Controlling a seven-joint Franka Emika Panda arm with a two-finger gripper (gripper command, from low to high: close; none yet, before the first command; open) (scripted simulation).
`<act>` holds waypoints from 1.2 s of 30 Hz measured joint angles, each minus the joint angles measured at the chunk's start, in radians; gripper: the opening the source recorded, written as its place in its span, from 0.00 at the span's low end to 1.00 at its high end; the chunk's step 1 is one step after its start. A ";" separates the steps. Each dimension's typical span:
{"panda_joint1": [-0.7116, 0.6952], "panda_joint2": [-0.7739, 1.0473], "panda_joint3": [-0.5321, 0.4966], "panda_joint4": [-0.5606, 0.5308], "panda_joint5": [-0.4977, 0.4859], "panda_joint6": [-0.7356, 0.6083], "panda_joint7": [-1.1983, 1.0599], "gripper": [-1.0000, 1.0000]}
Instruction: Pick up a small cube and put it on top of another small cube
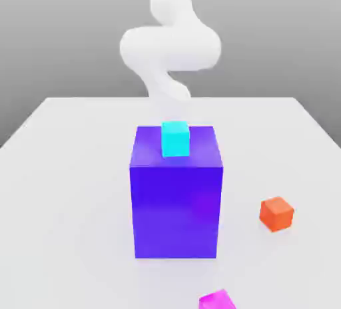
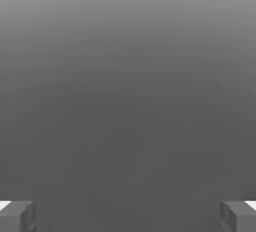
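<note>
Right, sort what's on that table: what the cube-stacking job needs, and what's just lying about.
For the job:
magenta cube, at the table's near edge
orange cube, of similar size, on the exterior view's right
gripper, fingers spread wide

Lying about:
large blue-violet block
cyan cube at the block's top

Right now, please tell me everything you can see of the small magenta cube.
The small magenta cube is bright pink-magenta, smooth and plain, with no markings. It rests on the white table at the near edge of the exterior view, partly cut off by the frame. It lies in front of the large blue-violet block, slightly to the exterior view's right, turned a little. Nothing else touches it.
</note>
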 joint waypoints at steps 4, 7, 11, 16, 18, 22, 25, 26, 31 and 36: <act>0.083 0.102 -0.065 0.001 0.033 0.024 -0.174 0.50; 0.142 0.175 -0.112 0.002 0.059 0.042 -0.302 0.50; 0.213 0.274 -0.169 0.003 0.101 0.066 -0.476 0.50; 0.289 0.398 -0.230 0.005 0.162 0.095 -0.701 0.50; 0.314 0.449 -0.248 0.005 0.189 0.106 -0.792 0.50; 0.351 0.550 -0.272 0.007 0.243 0.127 -0.975 0.50; 0.370 0.626 -0.280 0.008 0.279 0.144 -1.109 0.50; 0.376 0.651 -0.279 0.009 0.290 0.149 -1.153 0.50; 0.391 0.771 -0.273 0.009 0.328 0.181 -1.361 0.50; 0.386 0.884 -0.252 0.008 0.333 0.220 -1.546 0.50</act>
